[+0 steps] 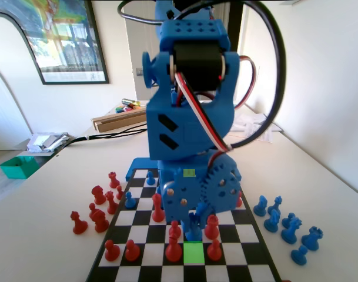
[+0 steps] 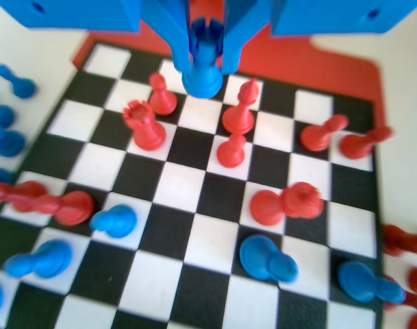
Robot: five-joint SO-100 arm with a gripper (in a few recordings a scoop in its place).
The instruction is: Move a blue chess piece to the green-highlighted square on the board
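The blue arm leans far out over the board (image 1: 249,247), its gripper (image 1: 194,226) low above the near rows in the fixed view, and in the wrist view the gripper (image 2: 203,58) has its two jaws closed on either side of a blue chess piece (image 2: 202,68), pinching it by the upper body. That piece has a notched, crown-like top and a wide round base, and it hangs between the jaws above a light cell; whether the base is touching the board or just off it, I cannot tell. In the fixed view the blue chess piece (image 1: 193,230) shows as a small blue shape under the gripper, just above the green-highlighted square (image 1: 194,253), which lies bare in the near row. Red pieces (image 1: 174,249) crowd that square, one on the left, one on the right, and two more just behind it flanking the gripper. The wrist view has the same ring: a red rook (image 2: 144,127) to the left, a red bishop (image 2: 239,110) to the right, a pawn below it. A paler yellow-green square (image 1: 189,173) sits far up the board by the arm's base. Off the board, captured blue pieces (image 1: 289,226) stand clustered on the table (image 1: 320,188) at the fixed view's right, and red ones at its left.
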